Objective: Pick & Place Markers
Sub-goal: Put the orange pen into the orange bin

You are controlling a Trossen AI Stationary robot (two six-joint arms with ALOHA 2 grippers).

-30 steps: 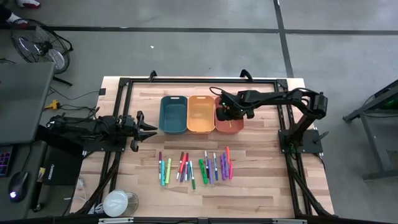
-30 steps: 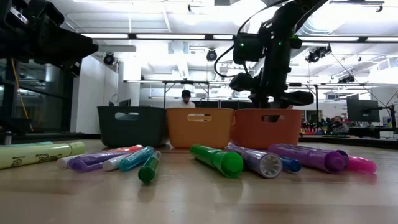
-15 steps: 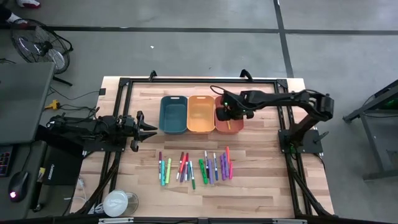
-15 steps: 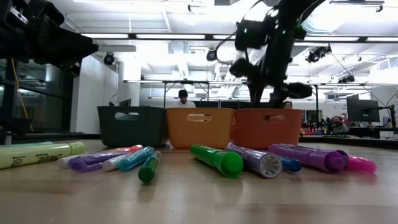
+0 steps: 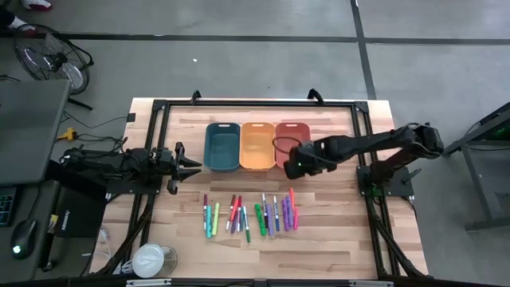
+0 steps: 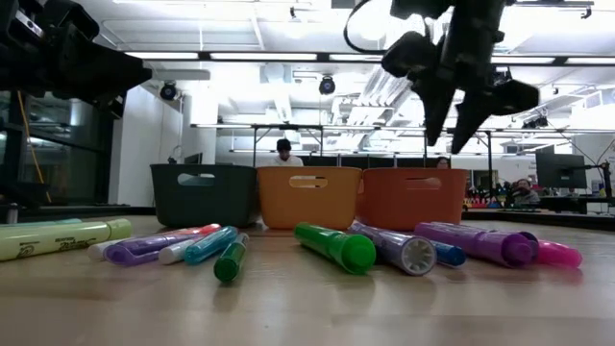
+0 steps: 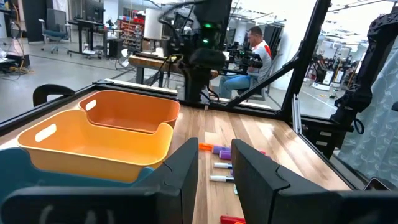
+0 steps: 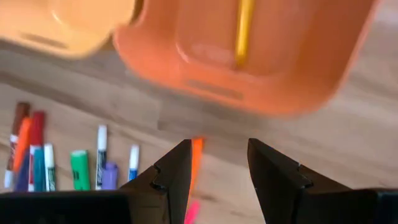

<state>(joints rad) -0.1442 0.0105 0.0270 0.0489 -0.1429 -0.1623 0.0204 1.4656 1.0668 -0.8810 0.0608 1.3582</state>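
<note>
My right gripper (image 5: pixel 296 165) hangs empty, fingers parted, between the orange bin (image 5: pixel 293 136) and the markers (image 5: pixel 251 214). One yellow marker (image 8: pixel 244 31) lies in that bin. My left gripper (image 5: pixel 191 166) waits at the table's left, fingers narrowly apart, empty.

Bins showing teal (image 5: pixel 222 147), yellow-orange (image 5: pixel 256 146), orange (image 5: pixel 292 131); markers (image 5: pixel 249 214) lying green, red, purple, blue, pink, orange; one yellow marker (image 8: pixel 244 30) sitting in orange bin.

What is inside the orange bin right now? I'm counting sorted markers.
One yellow marker lies inside the orange bin, seen from the right wrist. The bin's far end is out of that picture, and its wall hides the inside in the low view, so more cannot be ruled out.
</note>
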